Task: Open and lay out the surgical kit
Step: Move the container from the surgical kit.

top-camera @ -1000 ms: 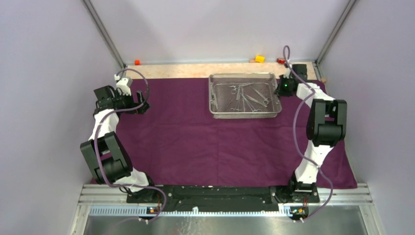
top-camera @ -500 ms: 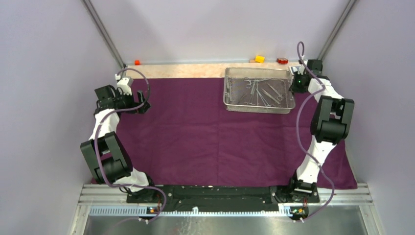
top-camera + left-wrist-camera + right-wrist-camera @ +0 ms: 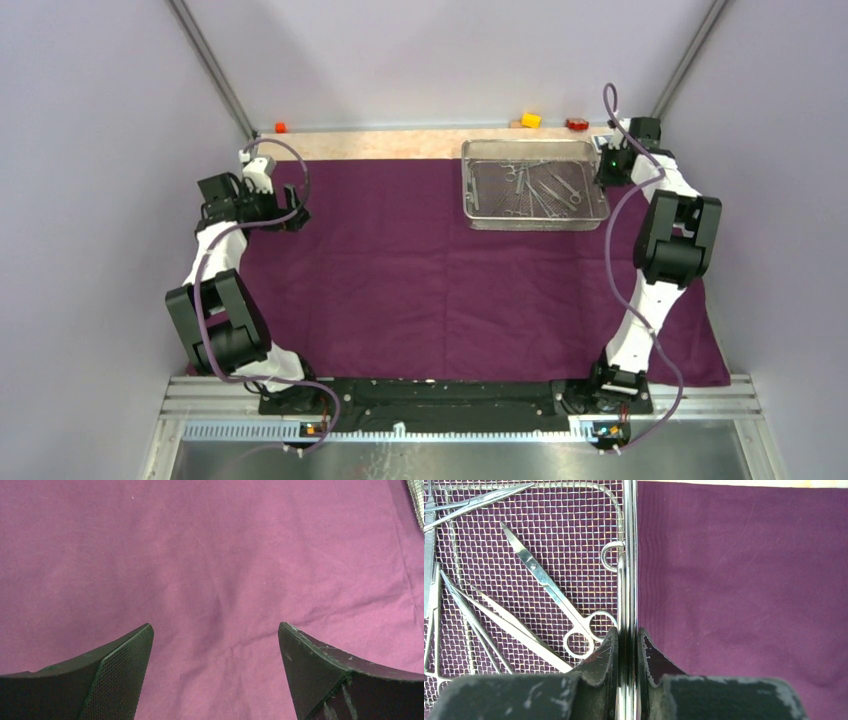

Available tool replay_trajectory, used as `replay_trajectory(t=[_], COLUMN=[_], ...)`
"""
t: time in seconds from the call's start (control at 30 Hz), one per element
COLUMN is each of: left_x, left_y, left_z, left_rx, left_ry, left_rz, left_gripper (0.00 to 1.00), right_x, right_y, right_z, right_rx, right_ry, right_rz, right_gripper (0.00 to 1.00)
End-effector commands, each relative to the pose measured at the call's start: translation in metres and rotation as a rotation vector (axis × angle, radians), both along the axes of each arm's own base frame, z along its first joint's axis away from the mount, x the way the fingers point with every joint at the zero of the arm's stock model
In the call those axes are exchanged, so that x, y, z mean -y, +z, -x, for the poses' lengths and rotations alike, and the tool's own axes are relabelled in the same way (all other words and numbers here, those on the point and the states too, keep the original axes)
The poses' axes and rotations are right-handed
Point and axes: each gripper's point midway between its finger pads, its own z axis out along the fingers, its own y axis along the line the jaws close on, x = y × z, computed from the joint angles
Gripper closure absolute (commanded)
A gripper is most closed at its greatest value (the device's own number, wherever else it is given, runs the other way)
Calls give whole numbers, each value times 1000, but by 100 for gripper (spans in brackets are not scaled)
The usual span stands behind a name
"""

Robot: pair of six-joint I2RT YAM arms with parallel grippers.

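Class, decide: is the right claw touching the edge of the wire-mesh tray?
Touching. The right wrist view shows the right claw pinching the edge rail of the wire-mesh tray, one finger pressed against each side, no gap.

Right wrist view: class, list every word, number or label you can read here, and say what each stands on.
Readable text: none.
Tiny engraved mark on a steel instrument in the wire-mesh tray: too small to read.
Purple cloth: no lettering visible.

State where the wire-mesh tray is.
In the top view, the wire-mesh tray sits at the far right corner of the purple cloth, its right rim pinched by the right gripper.
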Motion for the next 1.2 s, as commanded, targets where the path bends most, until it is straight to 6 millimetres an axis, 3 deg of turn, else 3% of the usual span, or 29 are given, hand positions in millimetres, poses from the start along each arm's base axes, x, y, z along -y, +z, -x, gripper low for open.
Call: replay_trajectory(t=[0.0,0.1,0.27,0.43,0.57,0.67,0.87,1.17], left_x=[1,-1,-12,-27,-45,-51,-23,0], left_y=[15,16,23,40,56,65,72,72], left_z=[-8,-12,-23,-27,-23,-16,-4,3], left_rx=[51,55,81,173,225,280,319,330], left_ry=[5,15,71,165,300,342,207,78], left_rz=[-13,-24,-50,-99,-129,-155,-124,-83], left_gripper=[1,1,1,1,1,1,1,1], right_x=[17,17,13,-8,-48,-82,-136,-142], right_y=[27,35,80,131,145,136,91,30], right_z=[-26,-27,-32,-30,-25,-18,-9,-5], right_rx=[105,130,255,368,400,383,272,89], right_ry=[15,21,58,130,252,365,625,807], right_rz=[65,71,90,116,171,201,191,201], right_gripper=[97,77,51,46,46,46,46,45])
